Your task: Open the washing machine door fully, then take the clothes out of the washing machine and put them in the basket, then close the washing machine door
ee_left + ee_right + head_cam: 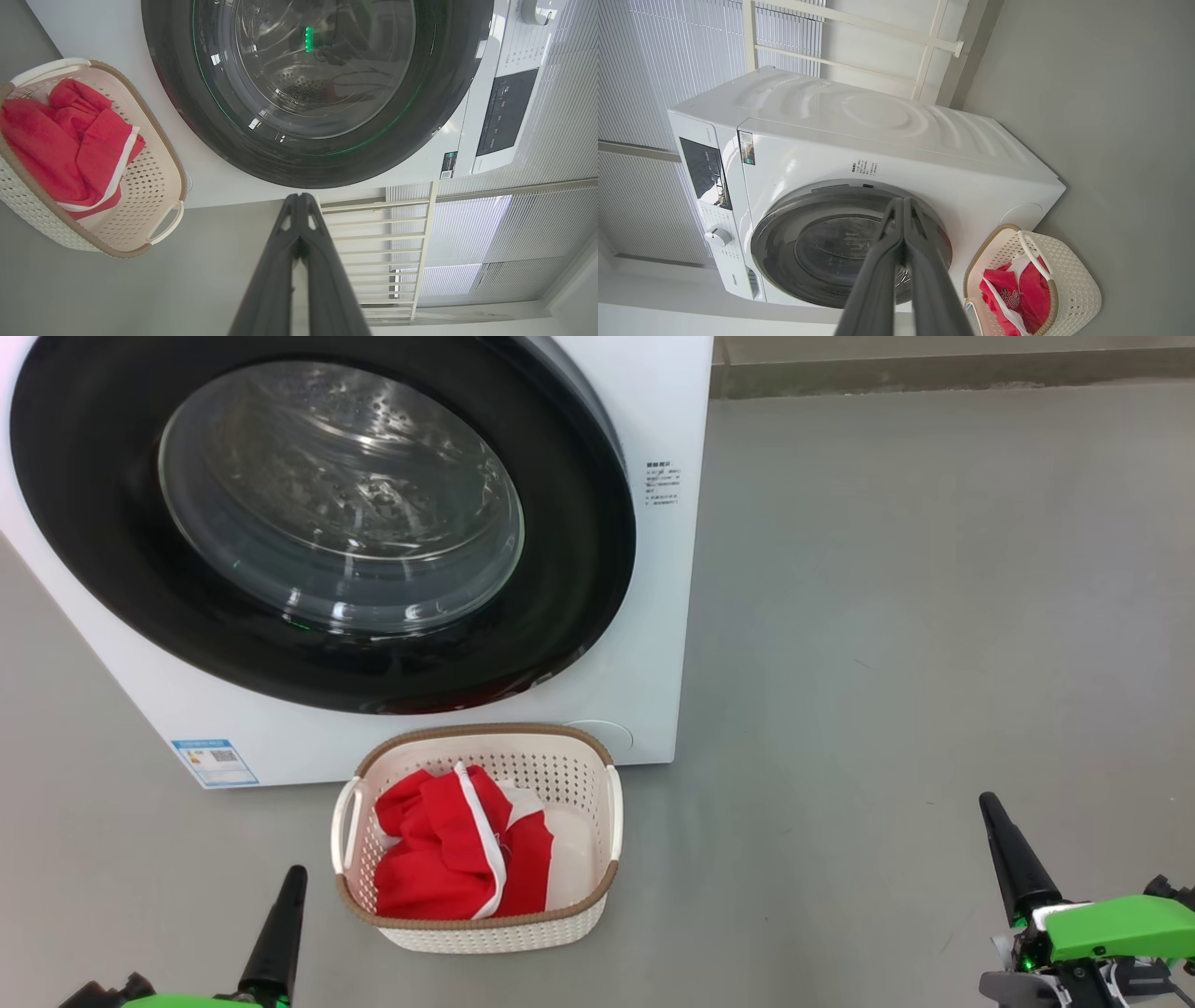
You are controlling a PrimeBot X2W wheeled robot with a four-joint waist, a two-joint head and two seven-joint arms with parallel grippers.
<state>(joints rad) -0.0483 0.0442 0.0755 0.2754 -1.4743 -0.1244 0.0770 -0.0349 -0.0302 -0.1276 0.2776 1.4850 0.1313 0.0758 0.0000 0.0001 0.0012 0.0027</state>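
Observation:
The white washing machine (653, 616) stands ahead, its black-rimmed round door (579, 569) shut flat against the front; the steel drum shows through the glass. In front of it on the floor sits the cream basket (611, 821) holding the red clothes (448, 849) with white trim. My left gripper (294, 882) is shut at the lower left, apart from the basket's left side. My right gripper (991, 807) is shut at the lower right, well clear of the basket. Both wrist views show the door (444, 93) (775, 233), the basket (159, 172) (1078, 280) and fingers pressed together (299, 200) (903, 203).
Grey floor (934, 616) spreads to the right of the machine up to a wall base (934, 373). A blue label sticker (215, 763) marks the machine's lower left corner. White blinds and a railing (420, 242) lie behind the machine.

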